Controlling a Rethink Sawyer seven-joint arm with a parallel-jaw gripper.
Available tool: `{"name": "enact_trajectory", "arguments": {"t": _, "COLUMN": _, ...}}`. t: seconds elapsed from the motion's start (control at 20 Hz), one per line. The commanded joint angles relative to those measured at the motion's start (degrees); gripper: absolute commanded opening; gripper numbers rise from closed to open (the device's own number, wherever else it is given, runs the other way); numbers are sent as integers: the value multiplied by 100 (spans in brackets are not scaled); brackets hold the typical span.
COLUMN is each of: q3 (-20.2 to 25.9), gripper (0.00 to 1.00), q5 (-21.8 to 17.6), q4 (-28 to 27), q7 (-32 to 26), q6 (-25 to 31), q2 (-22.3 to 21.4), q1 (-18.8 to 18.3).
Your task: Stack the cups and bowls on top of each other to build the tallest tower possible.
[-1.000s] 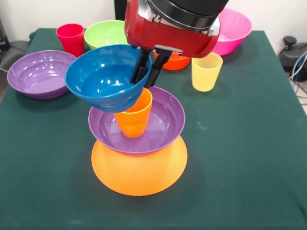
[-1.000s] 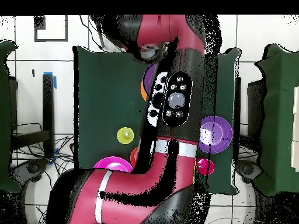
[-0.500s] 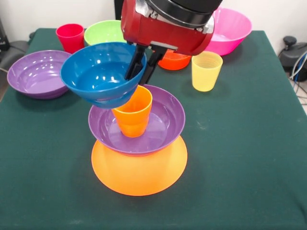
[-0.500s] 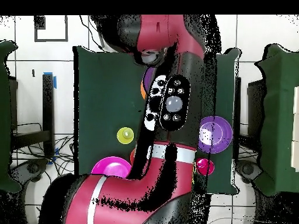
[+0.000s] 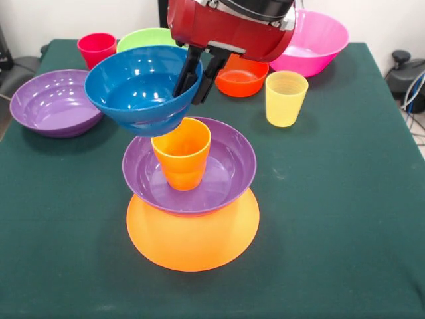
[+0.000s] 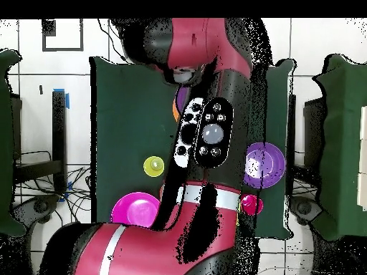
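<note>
My gripper [image 5: 190, 90] is shut on the right rim of the small blue bowl [image 5: 139, 90], one finger inside it and one outside. The bowl hangs tilted, above and left of the orange cup [image 5: 180, 156]. Its base meets the cup's rim in the picture, and I cannot tell whether they touch. The cup stands upright in a wide purple bowl [image 5: 226, 169], which rests on the upturned yellow-orange bowl [image 5: 199, 242]. In the overhead view the arm hides this tower except for a purple and an orange sliver [image 6: 183, 93].
At the left lies a second purple bowl [image 5: 53, 100]. Along the back stand the red-pink cup [image 5: 96, 50], green bowl [image 5: 143, 40], orange-red bowl [image 5: 240, 76], yellow cup [image 5: 285, 98] and pink bowl [image 5: 317, 41].
The gripper has risen with the blue bowl, moving slightly up and left. The bowl's base has come up off the orange cup's mouth, which now shows almost whole.
</note>
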Motion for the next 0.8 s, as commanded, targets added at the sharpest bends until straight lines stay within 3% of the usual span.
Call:
{"name": "enact_trajectory", "arguments": {"t": 0.05, "q3": 320, "gripper": 0, "q5": 145, "q4": 1179, "q7": 1202, "q6": -659, "q2": -78, "q1": 89}}
{"name": "enact_trajectory", "arguments": {"t": 0.4, "q3": 392, "gripper": 0, "q5": 268, "q4": 1311, "q7": 1233, "q6": -957, "q2": -50, "q1": 50}}
{"name": "enact_trajectory", "arguments": {"t": 0.8, "q3": 316, "gripper": 0, "q5": 408, "q4": 2170, "q7": 1573, "q6": -1532, "q2": -330, "q1": 116}}
